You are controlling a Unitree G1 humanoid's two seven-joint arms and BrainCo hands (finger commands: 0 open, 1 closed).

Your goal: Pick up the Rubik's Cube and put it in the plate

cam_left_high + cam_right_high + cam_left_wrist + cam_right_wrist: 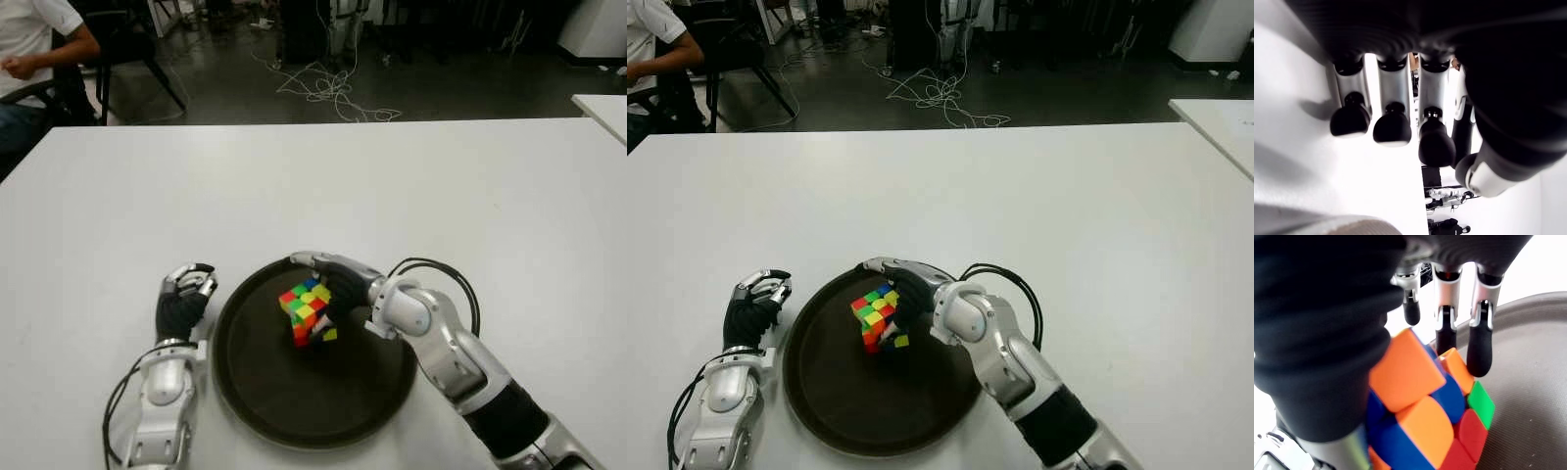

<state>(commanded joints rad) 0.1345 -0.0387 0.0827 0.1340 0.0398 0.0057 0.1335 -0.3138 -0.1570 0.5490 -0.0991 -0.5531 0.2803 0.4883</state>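
Note:
The Rubik's Cube (309, 311) is tilted on a corner over the middle of the dark round plate (294, 401), which lies near the table's front edge. My right hand (343, 282) reaches in from the right and is shut on the cube. In the right wrist view the cube (1420, 406) is pressed against the palm, with the fingers (1479, 347) stretched past it above the plate (1533, 391). I cannot tell whether the cube's lower corner touches the plate. My left hand (184, 294) shows just left of the plate, its fingers (1393, 125) curled on nothing.
The white table (392, 186) stretches far back and to both sides. A person (29, 49) sits at the far left beyond it. Cables (328, 93) lie on the floor behind, and another white table's corner (602, 108) shows at the far right.

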